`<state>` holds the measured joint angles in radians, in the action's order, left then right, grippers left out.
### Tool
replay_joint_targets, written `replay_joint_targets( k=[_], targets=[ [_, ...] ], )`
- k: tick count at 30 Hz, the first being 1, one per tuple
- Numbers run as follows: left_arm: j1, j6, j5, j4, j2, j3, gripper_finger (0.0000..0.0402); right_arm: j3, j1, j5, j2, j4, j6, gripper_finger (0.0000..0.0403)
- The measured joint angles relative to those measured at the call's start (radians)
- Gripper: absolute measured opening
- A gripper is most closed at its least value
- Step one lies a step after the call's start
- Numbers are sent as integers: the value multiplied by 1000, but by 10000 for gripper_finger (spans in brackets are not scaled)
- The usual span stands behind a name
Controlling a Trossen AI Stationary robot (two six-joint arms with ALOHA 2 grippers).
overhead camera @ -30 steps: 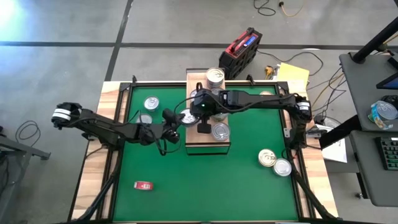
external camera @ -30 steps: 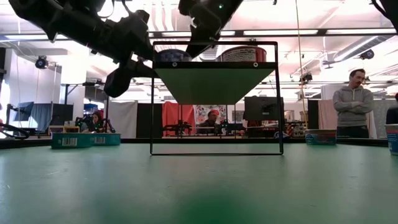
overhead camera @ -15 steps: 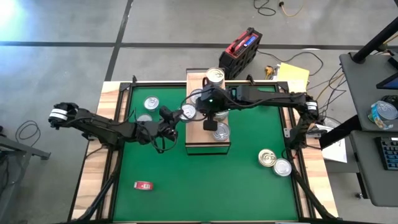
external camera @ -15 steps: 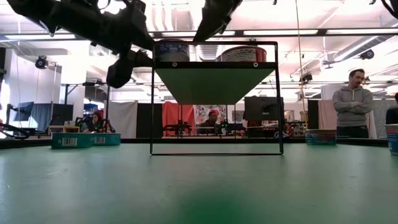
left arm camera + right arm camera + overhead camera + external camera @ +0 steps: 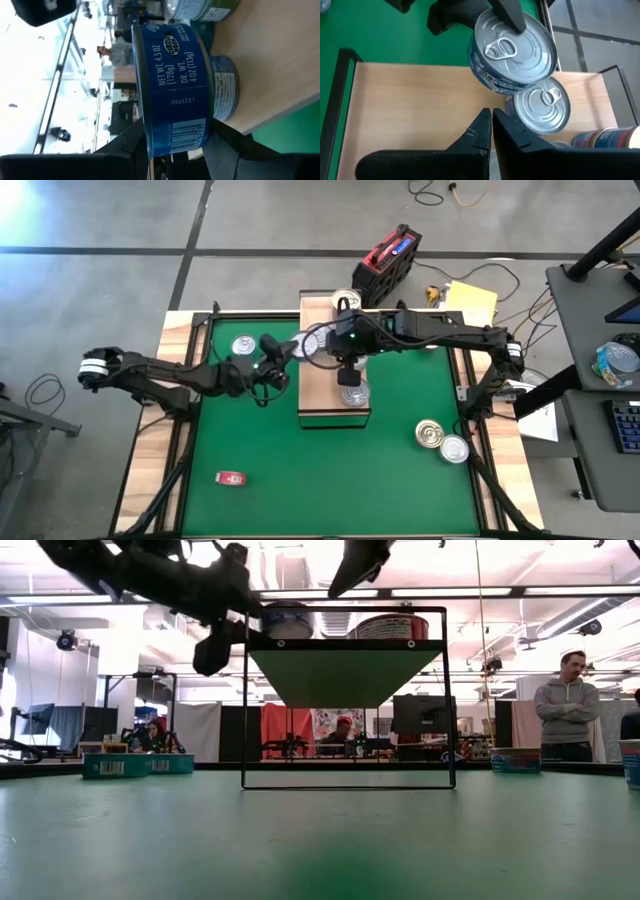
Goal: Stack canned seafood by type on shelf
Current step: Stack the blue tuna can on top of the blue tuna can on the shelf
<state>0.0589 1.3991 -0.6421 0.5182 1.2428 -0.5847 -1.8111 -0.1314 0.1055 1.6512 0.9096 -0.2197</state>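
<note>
Green matting (image 5: 330, 470) covers the table, and the shelf (image 5: 312, 402) stands on it as my reference point; its light-wood board sits raised on a dark frame, as the low view shows (image 5: 345, 645).

My left gripper (image 5: 285, 350) is at the shelf's left edge, fingers (image 5: 225, 140) clamped on a blue-labelled can (image 5: 172, 87); in the right wrist view that can (image 5: 512, 50) hangs tilted, silver lid and pull tab up, above a second silver-lidded can (image 5: 540, 110) on the board; whether the two touch I cannot tell.

My right gripper (image 5: 491, 125) is above the shelf's board, fingers pressed together, holding nothing; in the high view it (image 5: 347, 373) lies over the shelf's middle.

Further cans: one silver lid (image 5: 354, 392) on the shelf just below my right gripper; two (image 5: 244, 345) on the mat left of the shelf; two (image 5: 430, 434) (image 5: 454, 449) on the mat to the shelf's lower right, touching or nearly so.

One small red flat object (image 5: 231, 477) lies on the mat well to the shelf's lower left.
</note>
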Motion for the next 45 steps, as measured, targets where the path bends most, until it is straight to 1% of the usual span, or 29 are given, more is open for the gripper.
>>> replay_joint_targets(
  k=[3,10,12,16,26,32,40,45],
  targets=[
    [28,-4,40,-71,25,-40,127,0,0,1,0,14,0,9],
    [95,-38,43,-201,53,-127,127,0,0,1,0,36,0,9],
    [107,-42,63,-228,53,-138,127,0,0,1,0,37,0,9],
    [125,-50,111,-253,53,-148,127,0,0,1,0,40,0,9],
    [134,-4,124,-262,70,-152,128,0,0,2,0,52,-5,9],
    [159,4,132,-265,108,-195,128,0,0,2,0,59,-9,9],
    [179,-6,130,-345,162,-257,128,0,0,2,0,61,-28,9],
    [185,-9,128,-346,180,-269,128,0,-4,1,0,61,-28,9]
  ],
)
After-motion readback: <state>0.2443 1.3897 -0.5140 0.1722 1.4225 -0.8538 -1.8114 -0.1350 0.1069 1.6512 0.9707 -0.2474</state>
